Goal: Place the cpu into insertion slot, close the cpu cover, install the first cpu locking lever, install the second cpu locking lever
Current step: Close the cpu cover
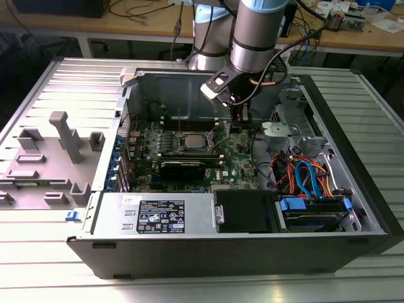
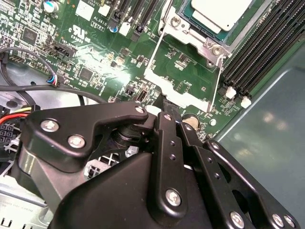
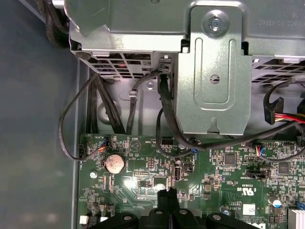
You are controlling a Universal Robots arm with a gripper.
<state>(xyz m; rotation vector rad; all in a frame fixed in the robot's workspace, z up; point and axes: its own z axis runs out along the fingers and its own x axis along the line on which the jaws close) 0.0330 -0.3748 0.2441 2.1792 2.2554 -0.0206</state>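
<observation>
The cpu [image 2: 220, 12] lies silvery top up in the slot [image 2: 178, 24] on the board [image 2: 95, 52]. Near the slot, the pincer [image 3: 167, 194] hangs over the board, fingers together and holding nothing. The open case [image 1: 208, 252] rests on the bench [image 1: 38, 265].

The grey-and-blue robot arm [image 1: 255, 31] slants steeply downward in the exterior view, its black gripper [image 1: 242, 117] pointing straight down from the bent wrist. In the first wrist view, the two slim fingers [image 3: 163, 200] sit pressed together, tips touching.
</observation>
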